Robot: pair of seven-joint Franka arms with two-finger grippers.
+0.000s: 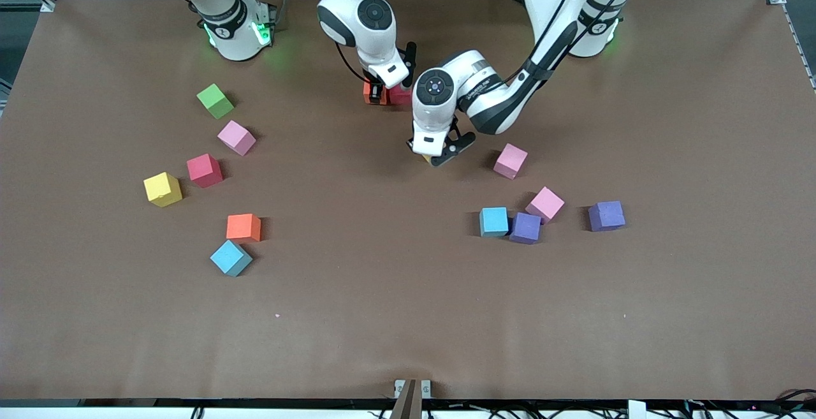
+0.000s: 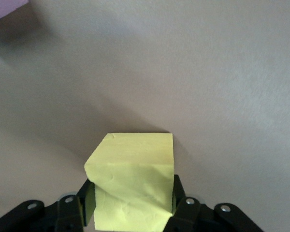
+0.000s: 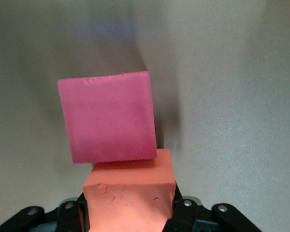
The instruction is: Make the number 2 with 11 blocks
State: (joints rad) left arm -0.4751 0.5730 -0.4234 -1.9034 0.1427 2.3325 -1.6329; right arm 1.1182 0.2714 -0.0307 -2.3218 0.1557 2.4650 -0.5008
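Starting at the right arm's end of the table (image 1: pixel 357 342), we see six loose cubes. The green cube (image 1: pixel 215 101) lies farthest from the front camera, with the pink cube (image 1: pixel 236 137) just nearer. Nearer again are the red cube (image 1: pixel 204 170) and the yellow cube (image 1: pixel 162 189). The orange cube (image 1: pixel 243 227) and the blue cube (image 1: pixel 231 257) sit close together, nearest the camera.

At mid-table the right claw (image 1: pixel 377 94) is down at the surface, pinching the held orange cube (image 3: pixel 130 193) between its fingers. The crimson cube (image 3: pixel 106 116) touches that cube.

Next to it, the left claw (image 1: pixel 435 156) is also low at the table. Its fingers (image 2: pixel 181 203) press both sides of the held yellow cube (image 2: pixel 135 183).

Toward the left arm's end, the lone pink cube (image 1: pixel 510 161) lies near that claw. Nearer the camera, the second blue cube (image 1: pixel 494 221), the purple cube (image 1: pixel 526 227) and the tilted pink cube (image 1: pixel 545 204) huddle together. The outer purple cube (image 1: pixel 606 215) sits apart from them, closer to the table's end.
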